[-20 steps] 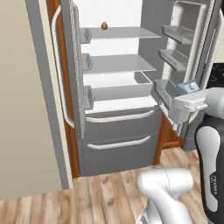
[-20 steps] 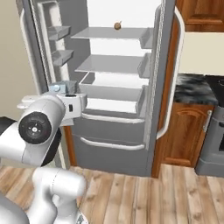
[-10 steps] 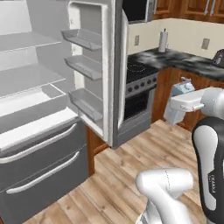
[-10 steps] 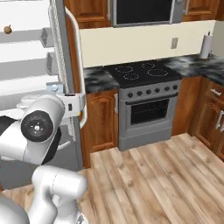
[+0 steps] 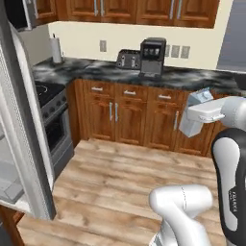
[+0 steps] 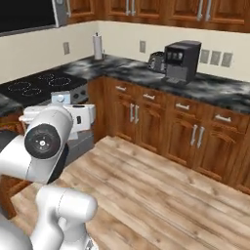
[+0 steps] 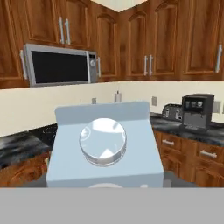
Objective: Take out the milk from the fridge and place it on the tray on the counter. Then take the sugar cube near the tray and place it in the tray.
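Note:
The milk [image 5: 190, 127], a pale blue carton with a peaked top, hangs in the air above the wooden floor, and my gripper [image 5: 197, 115] is shut on it at mid height. From the right base view the milk [image 6: 61, 99] shows its round cap above the gripper [image 6: 78, 114]. The hand view looks down on the milk [image 7: 103, 142] and its silver cap. The fridge [image 5: 21, 134] shows as an open grey door at the far left. The counter [image 5: 110, 72] with black marble top runs along the back wall. The tray and the sugar cube are out of view.
A stove [image 5: 53, 110] stands between fridge and counter. On the counter stand a toaster [image 5: 127, 58], a black coffee machine [image 5: 153, 56] and a paper towel roll [image 5: 56, 48]. A microwave [image 7: 59, 64] hangs under the wall cabinets. Wooden floor [image 5: 120, 173] lies open ahead.
The whole picture has swung from the open fridge past the stove to the counter, so the camera has turned. The milk has stayed in my gripper.

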Controlling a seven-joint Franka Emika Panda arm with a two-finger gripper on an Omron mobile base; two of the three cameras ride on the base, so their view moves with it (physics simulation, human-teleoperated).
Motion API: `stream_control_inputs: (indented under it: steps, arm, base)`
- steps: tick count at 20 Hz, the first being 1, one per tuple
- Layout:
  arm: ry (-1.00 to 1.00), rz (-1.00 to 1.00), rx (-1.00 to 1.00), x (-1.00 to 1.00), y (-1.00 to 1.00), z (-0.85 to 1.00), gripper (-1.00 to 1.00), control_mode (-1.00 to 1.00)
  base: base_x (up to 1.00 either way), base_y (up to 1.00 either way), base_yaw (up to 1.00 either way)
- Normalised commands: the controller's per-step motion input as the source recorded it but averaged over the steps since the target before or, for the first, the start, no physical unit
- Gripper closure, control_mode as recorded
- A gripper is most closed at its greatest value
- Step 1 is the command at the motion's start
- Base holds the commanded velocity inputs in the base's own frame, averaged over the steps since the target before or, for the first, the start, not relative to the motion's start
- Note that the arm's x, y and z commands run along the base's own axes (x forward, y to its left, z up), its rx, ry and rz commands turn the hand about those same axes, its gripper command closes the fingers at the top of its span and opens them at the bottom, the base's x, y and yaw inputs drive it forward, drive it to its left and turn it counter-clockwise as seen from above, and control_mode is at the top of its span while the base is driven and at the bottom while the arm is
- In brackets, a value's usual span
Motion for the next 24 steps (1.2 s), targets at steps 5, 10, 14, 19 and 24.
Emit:
stream_control_inputs:
  steps: [5, 10, 14, 19, 24]
  arm:
    - [0.0, 0.0, 0.0, 0.0, 0.0, 0.0, 1.0, 1.0]
    - [0.0, 0.0, 0.0, 0.0, 0.0, 0.0, 1.0, 1.0]
    - [0.0, 0.0, 0.0, 0.0, 0.0, 0.0, 1.0, 1.0]
    - [0.0, 0.0, 0.0, 0.0, 0.0, 0.0, 1.0, 1.0]
    - [0.0, 0.0, 0.0, 0.0, 0.0, 0.0, 1.0, 1.0]
  base:
    - [0.0, 0.0, -0.97]
    - [0.0, 0.0, -0.94]
    - [0.02, 0.0, -0.92]
    - [0.13, 0.04, -0.87]
    - [0.27, 0.16, -0.85]
